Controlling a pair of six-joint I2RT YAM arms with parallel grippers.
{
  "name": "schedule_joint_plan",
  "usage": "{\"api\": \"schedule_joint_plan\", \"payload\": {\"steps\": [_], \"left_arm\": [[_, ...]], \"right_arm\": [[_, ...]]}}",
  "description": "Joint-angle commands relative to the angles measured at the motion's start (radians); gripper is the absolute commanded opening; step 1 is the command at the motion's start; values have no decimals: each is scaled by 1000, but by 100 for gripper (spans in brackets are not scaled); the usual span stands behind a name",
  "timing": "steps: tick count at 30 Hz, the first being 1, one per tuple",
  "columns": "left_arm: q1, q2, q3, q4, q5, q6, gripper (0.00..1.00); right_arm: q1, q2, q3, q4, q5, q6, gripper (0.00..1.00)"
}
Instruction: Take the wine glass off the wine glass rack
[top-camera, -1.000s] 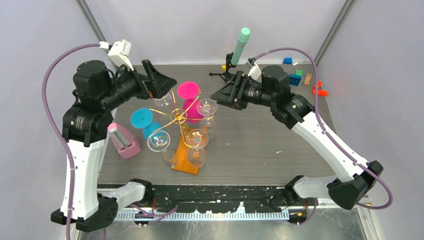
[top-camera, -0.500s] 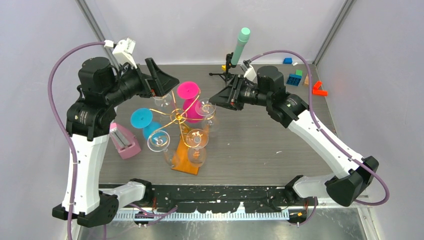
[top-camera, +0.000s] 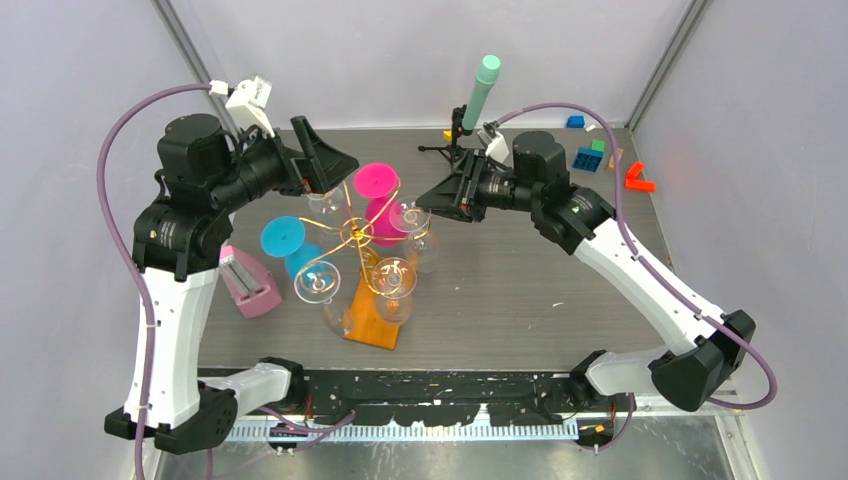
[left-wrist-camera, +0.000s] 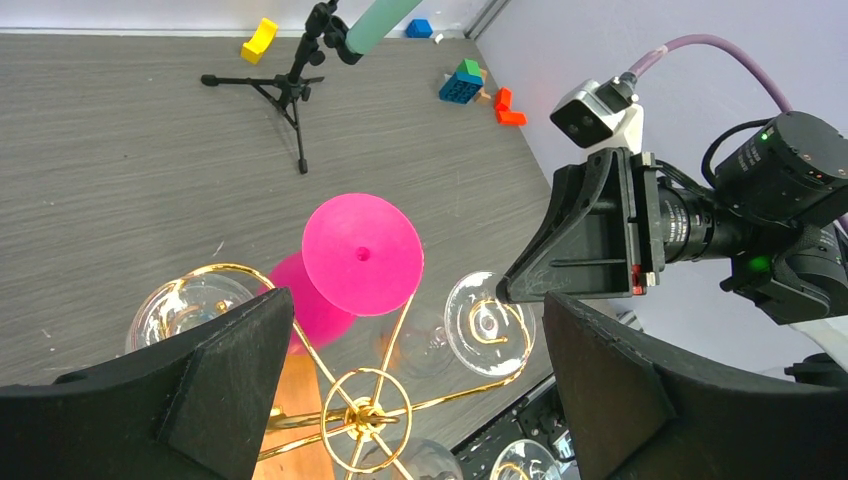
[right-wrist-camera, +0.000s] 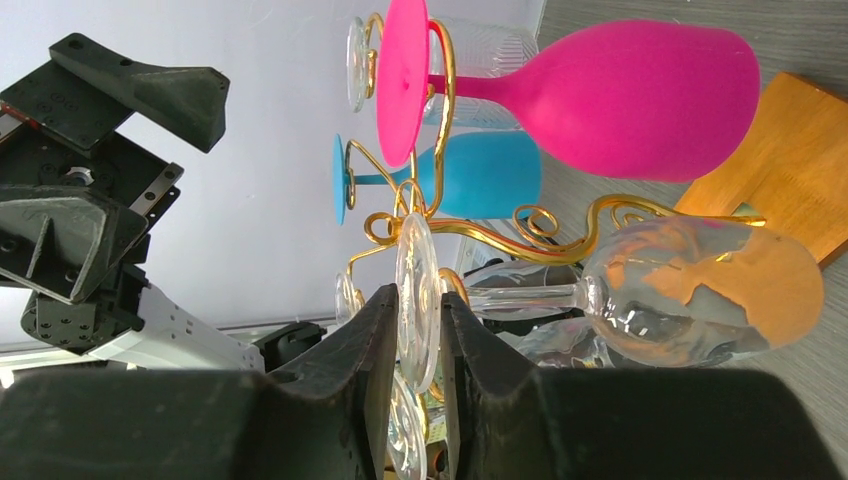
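From above, the wine glass rack (top-camera: 352, 236) stands mid-table on its orange base (top-camera: 368, 322), with glasses hanging bowl-down from its gold curls. The right gripper (top-camera: 428, 203) reaches in from the right to the clear wine glass (top-camera: 412, 216) on the rack's far-right arm. The left gripper (top-camera: 336, 166) hovers at the far left of the rack, just beside the pink glass (top-camera: 377, 181).

In the left wrist view, the left gripper (left-wrist-camera: 415, 300) is spread wide above the rack's (left-wrist-camera: 364, 410) hub and holds nothing.

In the right wrist view, the right gripper (right-wrist-camera: 418, 305) has its fingers (right-wrist-camera: 372, 350) on either side of the wine glass's (right-wrist-camera: 690, 285) round foot. There is still a gap, so I take it as not yet clamped. The stem lies in a curl of the rack (right-wrist-camera: 520, 238), and a blue glass (right-wrist-camera: 480, 175) hangs beyond.

To my eye the grasp is not yet made and the glass is not yet off. The next move calls for closing on the foot, then sliding it out along the curl's open end, kept level, without dragging the rack or knocking its neighbours.
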Motion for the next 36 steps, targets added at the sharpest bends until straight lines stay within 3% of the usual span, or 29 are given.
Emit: {"api": "schedule_joint_plan", "payload": {"steps": [1,6,11,23,36], "left_arm": [[-2,-3,21,19,20,-13,98],[-3,-1,20,17,16,-12,98],[-3,-2,20,13,13,-10,98],[-3,-6,21,13,2,-6,98],[-2,-12,14,10,0,-3,98]], "right_arm": [[8,8,-6,28,-42,10,28],[8,9,-12,29,-32,15,21],[8,-8,-14,17,10,10,1],[8,-95,-3,-19,78,14,0],[13,-143,-36,7,-9,53,0]]}}
